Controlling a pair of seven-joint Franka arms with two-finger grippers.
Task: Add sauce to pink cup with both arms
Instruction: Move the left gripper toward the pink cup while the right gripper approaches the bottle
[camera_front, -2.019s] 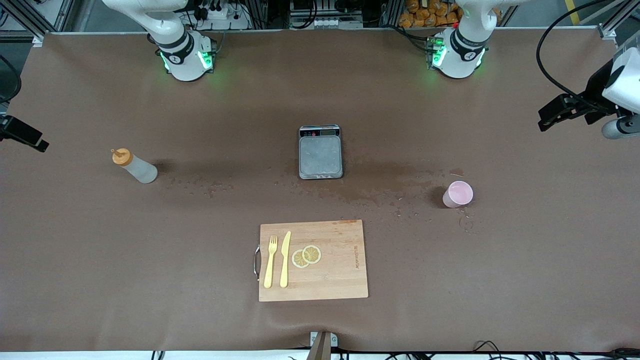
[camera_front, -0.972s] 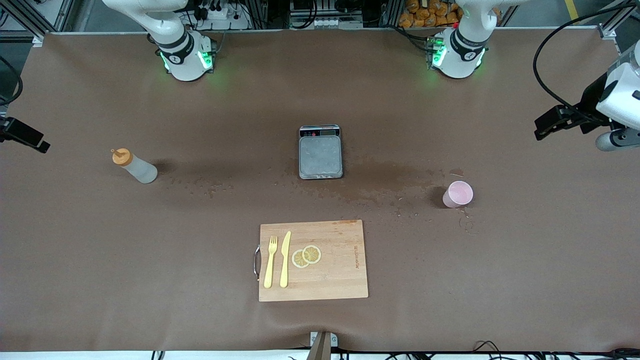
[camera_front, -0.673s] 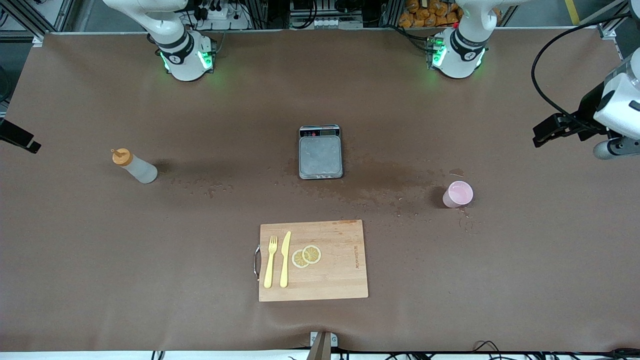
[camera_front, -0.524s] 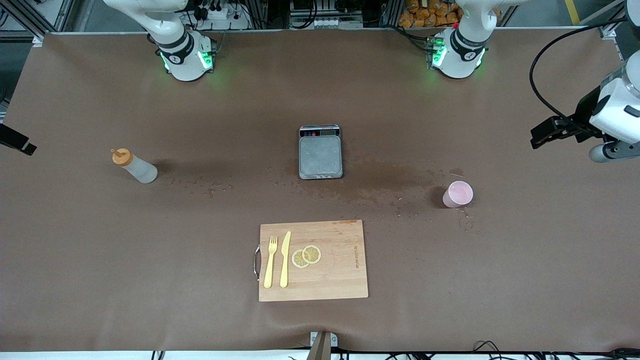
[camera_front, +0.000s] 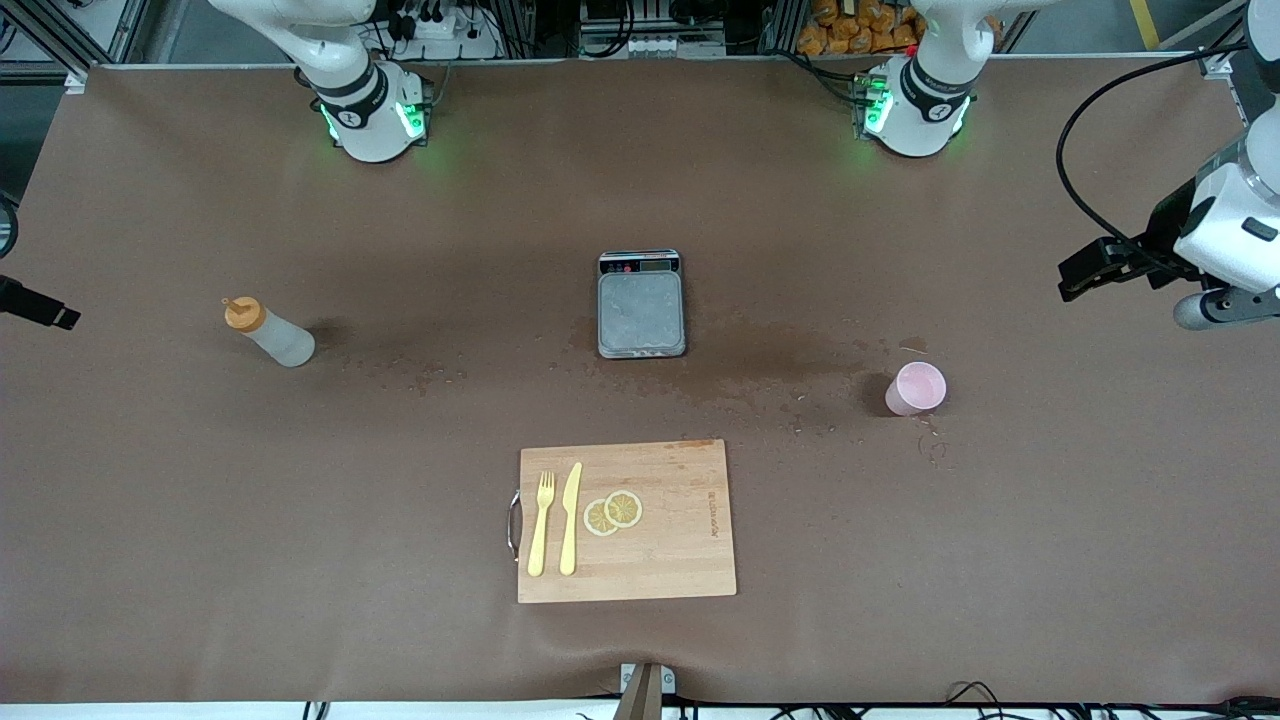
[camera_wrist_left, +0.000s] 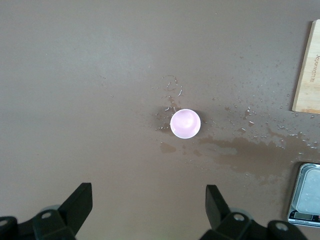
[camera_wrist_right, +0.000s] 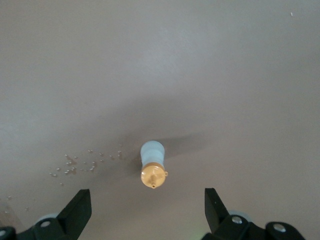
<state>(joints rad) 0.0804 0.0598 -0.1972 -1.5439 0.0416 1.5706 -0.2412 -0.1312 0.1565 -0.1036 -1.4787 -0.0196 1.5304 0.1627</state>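
The sauce bottle (camera_front: 270, 336), whitish with an orange cap, stands upright toward the right arm's end of the table. The pink cup (camera_front: 915, 388) stands upright toward the left arm's end, beside a wet stain. My left gripper (camera_front: 1078, 282) hangs high over the table's left-arm end, open and empty. In the left wrist view the pink cup (camera_wrist_left: 185, 123) lies well ahead of the left gripper (camera_wrist_left: 148, 204). My right gripper (camera_front: 38, 311) hangs at the other table end, partly out of view. In the right wrist view the right gripper (camera_wrist_right: 147, 206) is open, high above the bottle (camera_wrist_right: 152, 169).
A grey kitchen scale (camera_front: 641, 304) sits mid-table. A wooden cutting board (camera_front: 680, 540) holding a yellow fork (camera_front: 541, 523), a knife (camera_front: 570, 517) and lemon slices (camera_front: 613, 512) lies nearer the front camera. Water droplets speckle the brown mat near the bottle and the cup.
Both grippers have drifted slowly over their ends of the table, each still open. The bottle and the cup have not moved.
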